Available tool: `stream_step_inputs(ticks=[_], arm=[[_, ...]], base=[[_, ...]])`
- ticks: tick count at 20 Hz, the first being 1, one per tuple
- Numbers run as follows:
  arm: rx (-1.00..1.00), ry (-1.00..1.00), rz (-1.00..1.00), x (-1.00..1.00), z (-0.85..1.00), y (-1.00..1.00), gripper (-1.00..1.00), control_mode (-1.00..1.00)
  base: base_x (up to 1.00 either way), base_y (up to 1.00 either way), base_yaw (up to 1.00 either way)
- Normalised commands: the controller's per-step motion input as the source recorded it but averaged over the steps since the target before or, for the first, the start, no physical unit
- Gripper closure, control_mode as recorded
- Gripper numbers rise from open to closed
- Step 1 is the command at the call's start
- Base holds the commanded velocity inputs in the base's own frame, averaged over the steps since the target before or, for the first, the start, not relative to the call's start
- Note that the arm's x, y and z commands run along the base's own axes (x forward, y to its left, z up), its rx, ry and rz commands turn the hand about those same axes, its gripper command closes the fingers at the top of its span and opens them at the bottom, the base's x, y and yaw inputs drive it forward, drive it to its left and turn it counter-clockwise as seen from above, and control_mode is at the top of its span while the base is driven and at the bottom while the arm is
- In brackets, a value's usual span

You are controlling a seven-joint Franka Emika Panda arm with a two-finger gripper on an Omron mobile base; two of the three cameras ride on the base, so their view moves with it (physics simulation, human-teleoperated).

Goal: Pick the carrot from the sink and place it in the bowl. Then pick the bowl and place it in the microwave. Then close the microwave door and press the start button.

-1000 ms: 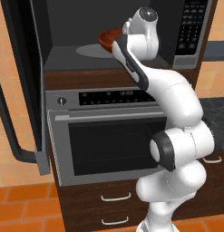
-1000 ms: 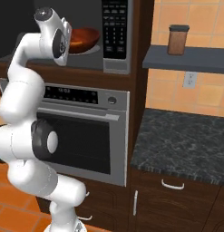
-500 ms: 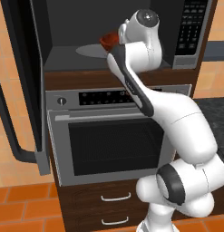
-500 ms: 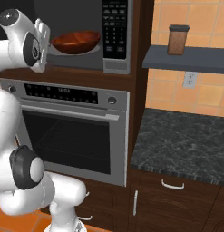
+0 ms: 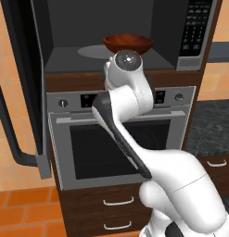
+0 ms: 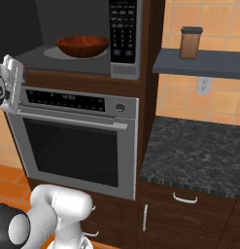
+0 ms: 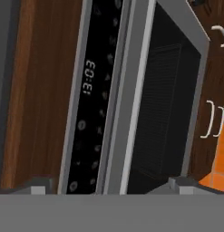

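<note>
One bowl [image 5: 128, 44] of reddish-brown wood, standing inside one open microwave [image 5: 106, 32], on the pale round turntable [image 5: 95, 51]. One microwave door [image 5: 24, 83] swung wide at left; one keypad panel [image 6: 124, 30] at right. One wall oven [image 6: 73, 141] directly below. One gripper [image 7: 106, 186] level with oven's control strip, fingers [image 7: 38, 186] spread wide, empty. One brown jar [image 6: 190, 43] on shelf [image 6: 204, 63]; one dark countertop [image 6: 199, 155] beneath.

Kitchen wall of dark wood cabinets with orange tiles.
A steel wall oven [image 6: 75, 141] fills the centre; drawers [image 5: 117, 213] sit below it, a speckled dark surface [image 6: 199, 153] lower right, a grey shelf [image 6: 204, 63] with a brown jar [image 6: 190, 43] upper right, orange floor [image 5: 23, 213] lower left.
</note>
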Motion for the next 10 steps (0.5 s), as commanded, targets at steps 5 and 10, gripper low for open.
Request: stream_step_inputs(ticks=[5, 10], arm=[[-0.08, 0.16, 0.00, -0.83, -1.00, 0.75, -1.00, -1.00], [0.01, 0.00, 0.00, -0.05, -1.00, 0.30, -1.00, -1.00]], base=[[0.00, 0.00, 0.00], [0.00, 0.00, 0.00]])
